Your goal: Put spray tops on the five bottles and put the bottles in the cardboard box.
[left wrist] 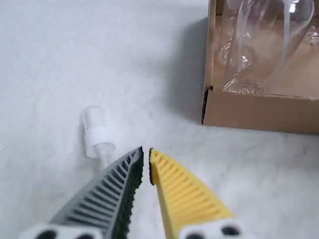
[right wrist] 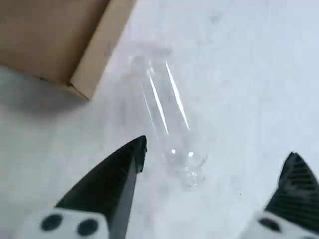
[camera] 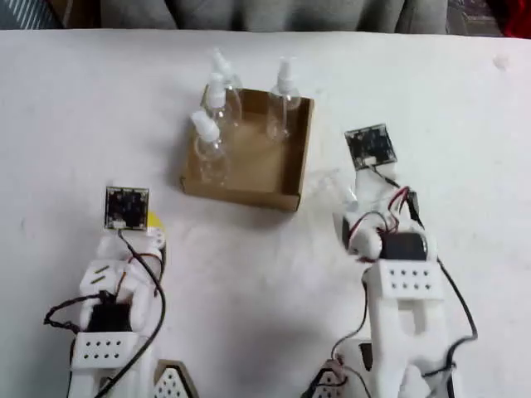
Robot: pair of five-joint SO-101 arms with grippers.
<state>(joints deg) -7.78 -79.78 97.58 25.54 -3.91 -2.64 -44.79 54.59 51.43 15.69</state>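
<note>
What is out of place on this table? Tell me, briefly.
One clear bottle lies on its side on the table beside the cardboard box, with no top, in front of the open right gripper. A spray top lies loose by the shut left gripper.

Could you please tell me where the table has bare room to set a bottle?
Bare: the table left of the cardboard box, and the stretch before it between the left gripper and right gripper. Crowded: right of the box, where a bottle lies; a spray top sits by the left gripper.
</note>
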